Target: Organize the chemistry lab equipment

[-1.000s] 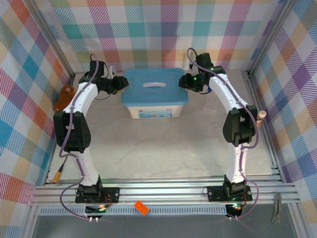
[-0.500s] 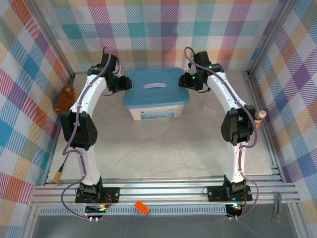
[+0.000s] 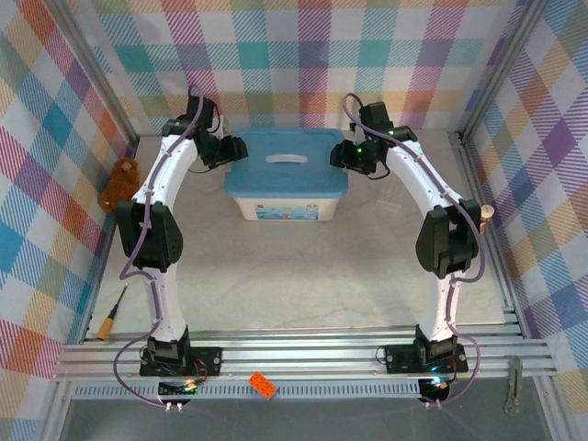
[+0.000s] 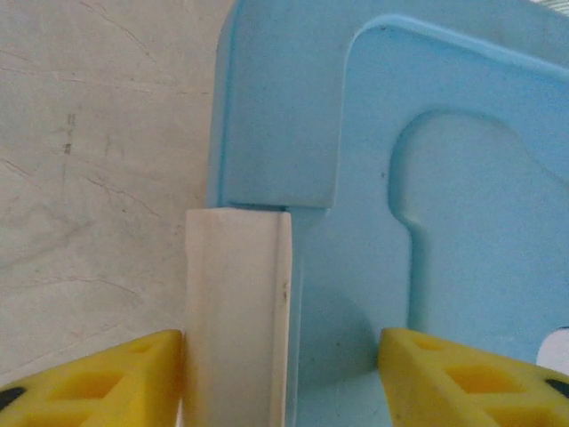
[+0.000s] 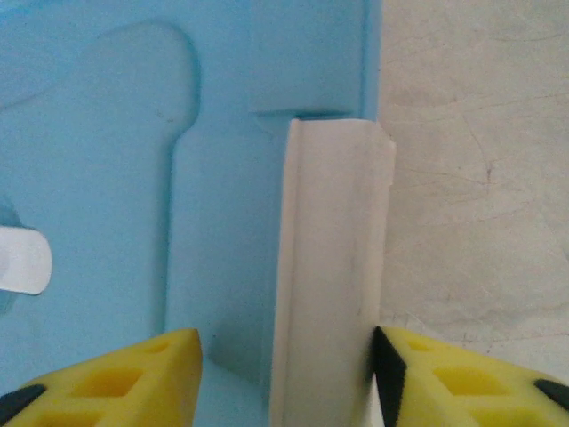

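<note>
Storage box [image 3: 288, 175] sits between the two hands, each of which straddles a latch on one end of its blue lid [image 3: 276, 145].

The left hand [image 4: 284, 382] has its fingers apart. One yellow fingertip [image 4: 98, 378] lies against the outer face of the left latch [image 4: 236, 311], a white upright flap. The other fingertip [image 4: 471, 374] stands well clear of the flap, over the lid. Beyond the flap the lid's rounded corner meets bare tabletop [image 4: 98, 160] on the outer side.

The right hand [image 5: 289, 378] is spread in the same way. One fingertip [image 5: 471, 378] touches the outer side of the right latch [image 5: 329, 267], and the other fingertip [image 5: 116, 378] sits apart from it over the lid. Inward from this hand, the white end of the lid handle [image 5: 22, 258] shows at the edge.

From above, the left hand [image 3: 225, 150] is at the box's left end and the right hand [image 3: 349, 153] at its right end, with the lid handle [image 3: 288, 158] midway between them. The lid is on, and what the box holds cannot be told through it.

Outward from the left hand, a brown plush toy [image 3: 119, 184] lies by the wall. Nearer that arm's base lies a screwdriver [image 3: 112, 317]. An orange brick [image 3: 263, 385] rests on the rail between the two bases.
</note>
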`<state>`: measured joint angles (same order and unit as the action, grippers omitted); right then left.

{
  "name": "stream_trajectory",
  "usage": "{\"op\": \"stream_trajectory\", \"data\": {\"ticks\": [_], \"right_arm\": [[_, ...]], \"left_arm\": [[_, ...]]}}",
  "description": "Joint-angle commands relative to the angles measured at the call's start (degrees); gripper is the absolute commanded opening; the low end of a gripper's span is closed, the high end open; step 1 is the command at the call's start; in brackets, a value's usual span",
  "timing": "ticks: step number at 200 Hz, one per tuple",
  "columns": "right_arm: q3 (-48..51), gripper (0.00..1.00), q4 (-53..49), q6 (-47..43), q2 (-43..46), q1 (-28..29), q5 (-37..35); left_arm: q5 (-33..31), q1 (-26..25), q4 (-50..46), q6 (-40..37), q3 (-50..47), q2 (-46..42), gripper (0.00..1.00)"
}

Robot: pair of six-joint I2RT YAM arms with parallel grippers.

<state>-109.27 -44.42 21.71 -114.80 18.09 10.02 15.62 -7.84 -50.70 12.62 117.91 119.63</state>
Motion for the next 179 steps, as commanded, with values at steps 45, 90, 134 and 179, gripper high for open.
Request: {"op": "stream_trajectory", "data": {"ticks": [45,90,134,179], "right_arm": [[-3.60,0.81,-2.37,-1.74,5.02,0.21,0.01],[4.33,0.92,-1.11,-2.91,16.07,0.01,-5.19],[22.96,0.96,3.40,-5.48,30.73,-0.05,-9.34],[44.49,0.97,6.70,-4.10,46.75,-0.03,-15.22]], "left_arm": [[-0.41,1.29,4.74,3.86,-8.92,-10.84,0.76],[-5.50,3.01,10.93,3.63,-18.52,-23.91,0.95],[-7.85,2.98,19.08,2.78,-35.16,-37.85,1.00],[-10.77,2.35,23.38,0.82,-48.87,-49.44,1.00]]}}
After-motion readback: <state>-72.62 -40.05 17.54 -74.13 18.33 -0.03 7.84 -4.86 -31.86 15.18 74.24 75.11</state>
